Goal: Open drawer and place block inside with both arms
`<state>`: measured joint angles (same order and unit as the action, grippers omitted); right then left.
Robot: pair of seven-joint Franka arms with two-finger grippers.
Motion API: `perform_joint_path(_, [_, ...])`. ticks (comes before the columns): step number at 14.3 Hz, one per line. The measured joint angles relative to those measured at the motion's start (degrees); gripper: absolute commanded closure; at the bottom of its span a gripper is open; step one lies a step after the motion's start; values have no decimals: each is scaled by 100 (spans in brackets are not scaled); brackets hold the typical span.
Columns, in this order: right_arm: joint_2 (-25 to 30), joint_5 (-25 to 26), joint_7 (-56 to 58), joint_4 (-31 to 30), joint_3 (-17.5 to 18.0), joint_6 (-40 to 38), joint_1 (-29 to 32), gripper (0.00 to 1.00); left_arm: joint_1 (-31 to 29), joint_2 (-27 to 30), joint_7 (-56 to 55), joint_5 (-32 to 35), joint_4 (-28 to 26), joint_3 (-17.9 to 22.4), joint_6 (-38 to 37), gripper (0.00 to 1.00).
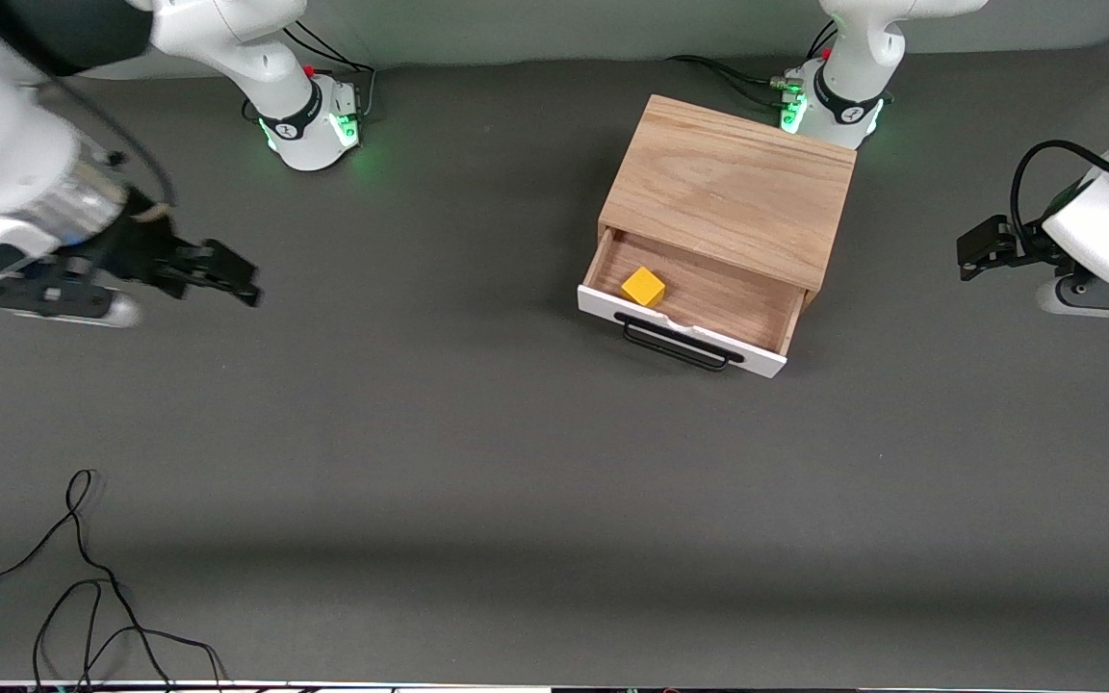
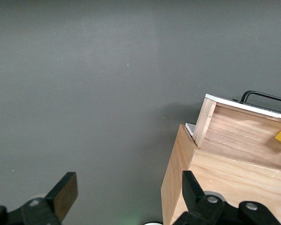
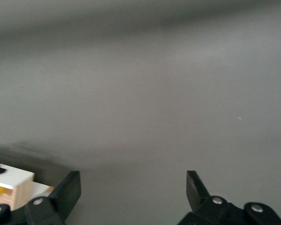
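Task status is judged as essentially complete. The wide shallow drawer with white front panel and black wire handle is seen pulled out of the light oak box, which stands near the left arm's base. The small bright yellow cube is seen resting on the drawer's light wood floor, in the corner toward the right arm's end, just inside the front panel. Nothing is held by either arm. Only closing the drawer could remain, and that is not asked for by the task sentence.

The black two-finger right gripper is held over bare grey table at the right arm's end, well apart from the box; its fingers are spread wide with nothing between them. The left gripper is held over the table at the left arm's end, beside the box, fingers likewise apart and empty. The left arm appears to wait; the right arm is moving.

Hidden or unclear: the rear of the drawer's interior is covered by the box top. The left arm is cut off by the front view's edge. Loose black cables are seen on the table nearest the front camera.
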<state>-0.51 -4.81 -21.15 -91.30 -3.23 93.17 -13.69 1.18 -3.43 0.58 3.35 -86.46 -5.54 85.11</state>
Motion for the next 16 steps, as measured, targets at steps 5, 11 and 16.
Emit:
perform_joint_path(5, [328, 115, 481, -431, 583, -55, 901, 0, 0, 0, 0, 0, 0, -2, 0, 1])
perform_joint_path(11, [399, 289, 1428, -556, 454, -33, 1199, 0, 0, 0, 0, 0, 0, -3, 0, 1])
perform_joint_path(16, [429, 334, 1714, -544, 480, -223, 1211, 0, 0, 0, 0, -1, 0, -11, 0, 1])
